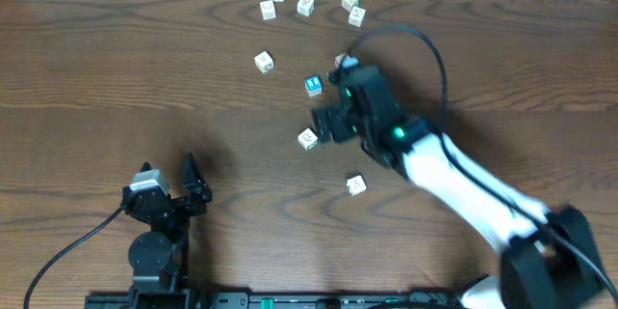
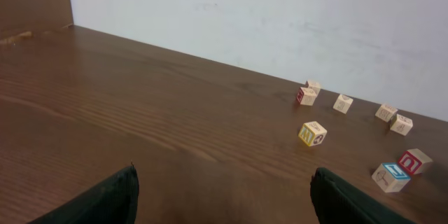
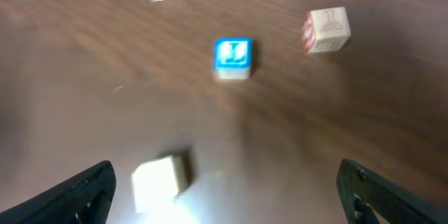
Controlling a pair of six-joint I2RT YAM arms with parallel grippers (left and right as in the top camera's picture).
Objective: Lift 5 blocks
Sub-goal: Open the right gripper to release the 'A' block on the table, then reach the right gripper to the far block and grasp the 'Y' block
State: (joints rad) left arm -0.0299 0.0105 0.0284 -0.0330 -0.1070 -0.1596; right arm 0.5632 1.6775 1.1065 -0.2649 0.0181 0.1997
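A: What is the bench (image 1: pixel 106 68) made of?

B: Dark brown wood, matt, with long grain running left to right. The low view from the left wrist adds a plain pale wall (image 2: pixel 280 21) behind the far edge, which the overhead view barely takes in.

A: And the blocks?

B: Tiny square-edged cubes, cream-white, each face carrying a small coloured print. Five lie scattered at mid-bench. The blue-faced block (image 1: pixel 313 85) is easiest to spot. The yellow-faced block (image 2: pixel 313 134) sits to its left, a little farther off. The red-sided block (image 3: pixel 325 29) lies just right of the blue one and is half hidden under the right arm from above; its red side shows only from the wrists. The fourth block (image 1: pixel 307 139) lies nearer, and the fifth block (image 1: pixel 356 185) nearest of all.

A: Those by the far edge?

B: The far cubes (image 1: pixel 305 5), five pale ones in a loose cluster, well apart from both arms.

A: The pincers?

B: The right pincer (image 1: pixel 331 106) hangs over the scattered blocks, its black fingers (image 3: pixel 84 196) spread wide and clamped on nothing. Its own view is blurred, with the fourth block low between the fingers, resting on the wood. The left pincer (image 2: pixel 224 199) sits by the near edge on the left, a little less wide apart, and empty.
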